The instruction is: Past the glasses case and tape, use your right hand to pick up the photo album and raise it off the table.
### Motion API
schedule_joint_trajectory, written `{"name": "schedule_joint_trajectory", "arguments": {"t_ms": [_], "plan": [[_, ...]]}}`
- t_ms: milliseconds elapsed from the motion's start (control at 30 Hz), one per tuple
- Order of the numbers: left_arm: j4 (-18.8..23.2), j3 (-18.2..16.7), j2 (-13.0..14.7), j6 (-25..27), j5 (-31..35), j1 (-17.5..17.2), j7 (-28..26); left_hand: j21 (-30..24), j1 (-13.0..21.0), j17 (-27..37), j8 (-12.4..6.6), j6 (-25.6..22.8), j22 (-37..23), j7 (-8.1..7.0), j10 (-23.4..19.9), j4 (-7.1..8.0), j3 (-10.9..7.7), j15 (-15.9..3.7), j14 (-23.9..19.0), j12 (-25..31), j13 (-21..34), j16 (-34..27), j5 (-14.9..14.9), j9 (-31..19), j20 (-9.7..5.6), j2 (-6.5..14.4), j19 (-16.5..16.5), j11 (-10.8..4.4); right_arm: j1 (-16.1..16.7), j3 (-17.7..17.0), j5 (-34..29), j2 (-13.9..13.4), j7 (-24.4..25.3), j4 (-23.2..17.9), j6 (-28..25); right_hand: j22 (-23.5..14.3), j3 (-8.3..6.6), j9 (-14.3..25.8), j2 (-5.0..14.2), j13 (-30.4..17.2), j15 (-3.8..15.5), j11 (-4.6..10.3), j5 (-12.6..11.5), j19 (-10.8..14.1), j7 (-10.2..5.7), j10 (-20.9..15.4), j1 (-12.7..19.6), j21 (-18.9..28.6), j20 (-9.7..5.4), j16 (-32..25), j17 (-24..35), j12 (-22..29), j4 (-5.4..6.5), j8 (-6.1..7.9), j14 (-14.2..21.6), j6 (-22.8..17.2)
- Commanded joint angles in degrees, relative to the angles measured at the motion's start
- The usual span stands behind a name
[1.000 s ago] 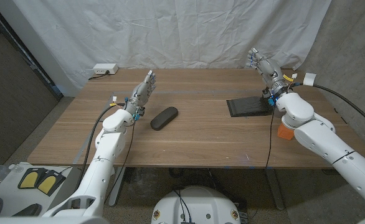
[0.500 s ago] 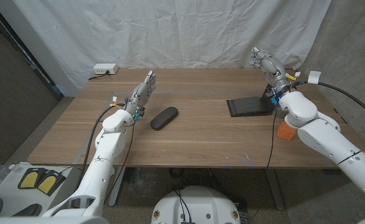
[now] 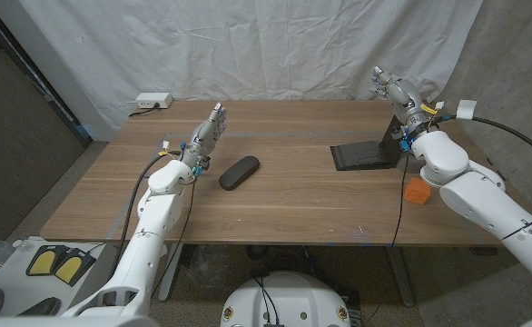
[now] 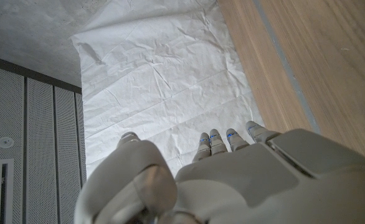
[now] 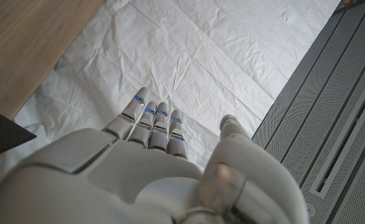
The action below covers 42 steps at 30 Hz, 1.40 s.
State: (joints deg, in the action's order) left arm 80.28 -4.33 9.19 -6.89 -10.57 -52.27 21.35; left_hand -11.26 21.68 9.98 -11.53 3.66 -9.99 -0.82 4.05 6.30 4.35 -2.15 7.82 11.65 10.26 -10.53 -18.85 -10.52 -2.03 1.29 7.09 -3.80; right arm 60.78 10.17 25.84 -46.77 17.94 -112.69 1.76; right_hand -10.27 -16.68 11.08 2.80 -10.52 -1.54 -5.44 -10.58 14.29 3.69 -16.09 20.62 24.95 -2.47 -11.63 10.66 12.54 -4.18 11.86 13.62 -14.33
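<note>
Two robot hands are up in the head view, and neither is touching anything. The left robot hand (image 3: 208,133) sits left of centre, raised over the brown wooden surface (image 3: 284,195) with its fingers straight, slightly apart and holding nothing. Just right of it and a bit lower lies the dark grey oval glasses case (image 3: 239,172). The right robot hand (image 3: 396,94) is in the upper right of the frame, above the surface's far right corner, fingers extended and empty. The flat black rectangular photo album (image 3: 364,155) lies on the surface right of centre, just below and left of that hand, apart from it. A small orange block (image 3: 417,190) sits lower right, by the arm. A white power strip (image 3: 152,101) rests at the far left corner.

Left wrist view: the left robot hand (image 4: 232,180) has fingers (image 4: 215,142) straight, with white cloth (image 4: 164,68) beyond.

Right wrist view: the right robot hand (image 5: 151,168) has fingers (image 5: 151,121) straight and close together, gripping nothing, with a dark album corner (image 5: 0,134) at the left edge.
</note>
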Motion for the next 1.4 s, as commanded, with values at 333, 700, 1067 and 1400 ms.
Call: {"name": "schedule_joint_trajectory", "arguments": {"t_ms": [333, 700, 1067, 1400], "plan": [[0.3, 0.1, 0.7, 2.0, 0.1, 1.7, 1.1, 0.0, 0.7, 0.2, 0.03, 0.1, -0.2, 0.12, -0.1, -0.15, 0.04, -0.54, -0.2, -0.1, 0.3, 0.0, -0.3, -0.2, -5.04, 0.2, 0.8, -0.29, 2.4, -3.5, 0.2, -3.7, 4.0, -5.1, -7.1, -0.2, -0.07, 0.2, -0.15, -0.3, -0.16, 0.0, 0.2, 0.6, -0.2, -0.3, 1.0, -0.2, 0.16, 0.1, 0.1, 0.3, -0.65, 0.21, 0.6, -0.7], [1.2, 0.8, 1.0, 3.5, 0.9, 1.8, 1.2, 0.0, 0.8, 0.2, 0.05, 0.0, -0.2, 0.21, -0.2, -0.21, 0.14, -0.36, -0.2, -0.1, 0.3, 0.0, -0.3, -0.2, -4.95, 0.2, 0.8, -0.33, 2.9, -5.3, 0.4, -6.5, 5.0, -7.4, -11.7, -0.2, -0.67, 0.2, 0.24, -0.3, -0.17, 0.01, 0.0, 0.8, -0.88, -0.4, 2.5, -0.4, 0.3, 0.1, 0.0, 0.3, -1.61, 0.24, 0.7, -1.0], [0.2, 1.0, 0.9, 4.1, 1.3, 2.5, 1.6, 0.0, 0.9, 0.2, 0.07, 0.0, -0.2, 0.19, -0.2, -0.26, 0.23, -0.25, -0.4, -0.1, 0.3, -0.1, -0.3, -0.2, -4.72, 0.3, 0.8, -0.41, 0.9, -5.8, 2.3, -9.5, 4.5, -8.4, -18.5, -0.2, -1.12, 0.2, 0.39, -0.3, -0.18, 0.15, -0.1, 1.1, -1.72, -0.9, 4.0, -0.6, 0.5, 0.1, 0.0, 0.4, -2.62, 0.46, 1.1, -1.8], [-0.5, 1.6, 0.6, 3.6, 1.6, 3.5, 1.3, -0.1, 1.0, 0.2, 0.04, -0.1, -0.2, 0.25, -0.4, -0.3, 0.37, 0.17, -0.8, -0.1, 0.3, -0.2, -0.3, -0.2, -4.59, 0.3, 0.7, -0.18, 1.2, -6.8, 2.2, -11.0, 5.9, -9.0, -20.6, -0.3, -1.13, 0.1, 0.64, -0.3, -0.1, 0.23, -0.1, 1.3, -2.67, -1.3, 4.3, -0.9, 0.63, -0.1, 0.2, 0.5, -2.82, 0.75, 1.4, -3.0]]}}
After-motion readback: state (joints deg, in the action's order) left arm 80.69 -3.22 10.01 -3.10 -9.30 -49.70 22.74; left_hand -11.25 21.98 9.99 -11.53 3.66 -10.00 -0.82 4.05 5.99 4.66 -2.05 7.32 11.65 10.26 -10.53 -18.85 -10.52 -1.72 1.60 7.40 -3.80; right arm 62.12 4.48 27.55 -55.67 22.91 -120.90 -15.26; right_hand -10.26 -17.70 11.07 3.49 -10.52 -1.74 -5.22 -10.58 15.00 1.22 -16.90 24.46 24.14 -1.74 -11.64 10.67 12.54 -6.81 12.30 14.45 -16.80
